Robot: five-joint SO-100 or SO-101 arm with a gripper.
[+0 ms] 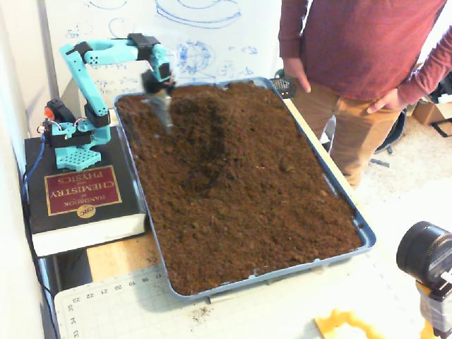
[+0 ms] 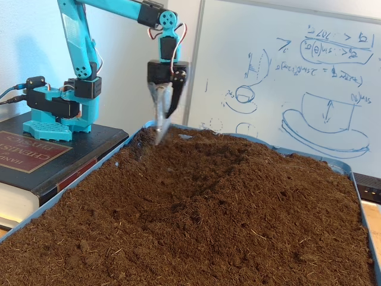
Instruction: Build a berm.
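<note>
A blue tray point(image 1: 152, 236) is filled with loose dark-brown soil. A low raised ridge, the berm point(image 1: 247, 138) point(image 2: 268, 179), runs lengthwise just right of a darker dug trough point(image 1: 206, 155) point(image 2: 199, 185). The teal arm holds my gripper point(image 1: 165, 121) point(image 2: 159, 132) lifted over the tray's back-left corner, pointing straight down, its tip just above the soil. Its jaws look shut with a silvery scoop blade on one side and nothing held; the image is slightly motion-blurred.
The arm base point(image 1: 70, 134) stands on a thick book point(image 1: 81, 194) left of the tray. A person point(image 1: 360, 63) stands at the tray's far right side. A whiteboard point(image 2: 297, 71) is behind. A camera lens point(image 1: 424, 254) sits at the front right.
</note>
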